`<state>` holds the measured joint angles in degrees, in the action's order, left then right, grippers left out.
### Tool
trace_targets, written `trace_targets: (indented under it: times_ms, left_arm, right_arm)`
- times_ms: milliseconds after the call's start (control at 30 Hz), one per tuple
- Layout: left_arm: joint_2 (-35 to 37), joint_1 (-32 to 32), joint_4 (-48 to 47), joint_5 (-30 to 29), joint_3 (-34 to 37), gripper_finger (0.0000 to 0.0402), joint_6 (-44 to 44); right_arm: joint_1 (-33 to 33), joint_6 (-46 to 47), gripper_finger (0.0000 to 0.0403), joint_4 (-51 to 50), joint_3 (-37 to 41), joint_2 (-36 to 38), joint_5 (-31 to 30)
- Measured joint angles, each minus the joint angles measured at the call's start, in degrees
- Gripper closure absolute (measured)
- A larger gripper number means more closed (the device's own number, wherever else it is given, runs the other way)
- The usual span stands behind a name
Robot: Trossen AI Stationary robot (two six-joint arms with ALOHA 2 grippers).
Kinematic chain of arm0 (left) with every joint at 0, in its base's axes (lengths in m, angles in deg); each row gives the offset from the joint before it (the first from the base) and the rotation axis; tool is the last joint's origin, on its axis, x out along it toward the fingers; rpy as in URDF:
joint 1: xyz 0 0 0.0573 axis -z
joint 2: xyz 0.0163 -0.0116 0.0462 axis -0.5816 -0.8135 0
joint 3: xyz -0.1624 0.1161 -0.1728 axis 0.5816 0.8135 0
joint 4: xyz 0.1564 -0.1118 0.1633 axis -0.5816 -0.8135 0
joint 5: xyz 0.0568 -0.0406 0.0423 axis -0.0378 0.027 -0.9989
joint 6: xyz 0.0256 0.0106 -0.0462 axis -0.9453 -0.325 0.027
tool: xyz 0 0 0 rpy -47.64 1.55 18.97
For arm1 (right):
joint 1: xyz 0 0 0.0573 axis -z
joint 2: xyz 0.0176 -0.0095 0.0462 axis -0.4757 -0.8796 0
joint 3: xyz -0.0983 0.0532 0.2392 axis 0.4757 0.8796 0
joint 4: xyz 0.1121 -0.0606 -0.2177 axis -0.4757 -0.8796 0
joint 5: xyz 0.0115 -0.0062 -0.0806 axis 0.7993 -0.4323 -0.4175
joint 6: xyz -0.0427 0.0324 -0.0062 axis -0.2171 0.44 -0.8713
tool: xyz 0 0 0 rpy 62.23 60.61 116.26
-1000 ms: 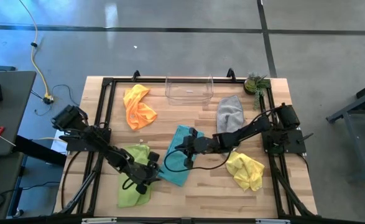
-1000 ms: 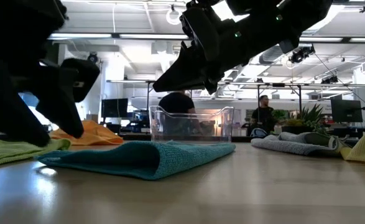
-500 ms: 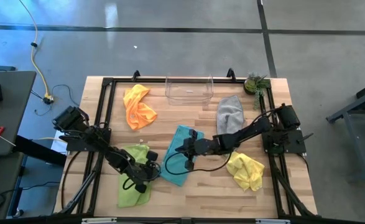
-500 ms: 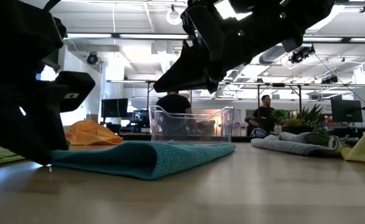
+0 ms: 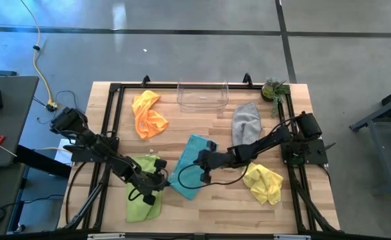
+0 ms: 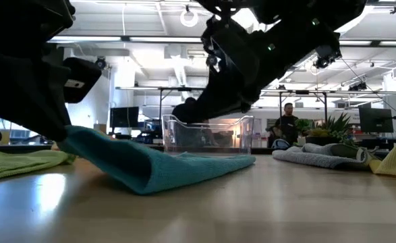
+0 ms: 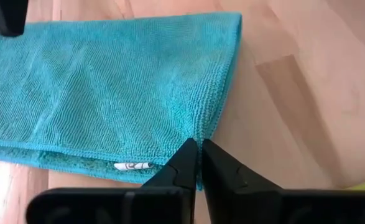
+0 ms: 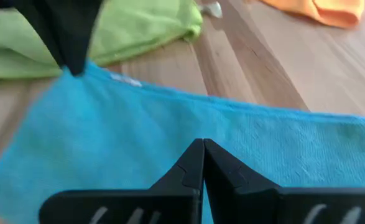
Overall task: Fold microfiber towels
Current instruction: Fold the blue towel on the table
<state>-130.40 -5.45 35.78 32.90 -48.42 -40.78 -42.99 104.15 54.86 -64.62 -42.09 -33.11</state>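
**Teal towel: pinch at one corner**

Now we are seeing the left gripper (image 7: 198,163) clenching the near corner edge of the teal towel (image 5: 190,167), mid-table, lifting it slightly. Across it, the right gripper (image 8: 203,163) is hovering shut and empty above the cloth. We are judging the cloth light, limp and grippy, so corners suit best. Farther back, the orange towel (image 5: 148,113) and grey towel (image 5: 246,121) are lying unfolded.

text: none legible | teal towel (image 7: 107,81): small white tag (image 7: 131,166) (print too small to read)
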Motion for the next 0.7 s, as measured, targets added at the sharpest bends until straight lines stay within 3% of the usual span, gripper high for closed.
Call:
trace_targets:
  times_ms: [267,700]
  left_arm:
    - [0.28,0.04,-0.39,2.96,0.00,0.0385,5.19]
    - [0.21,0.04,-0.39,7.72,0.00,0.0282,6.43]
  right_arm:
    - [0.35,3.45,0.0403,-4.83,0.00,0.00,-3.19]
    - [0.35,3.49,0.0403,-5.00,0.00,-0.02,-3.56]
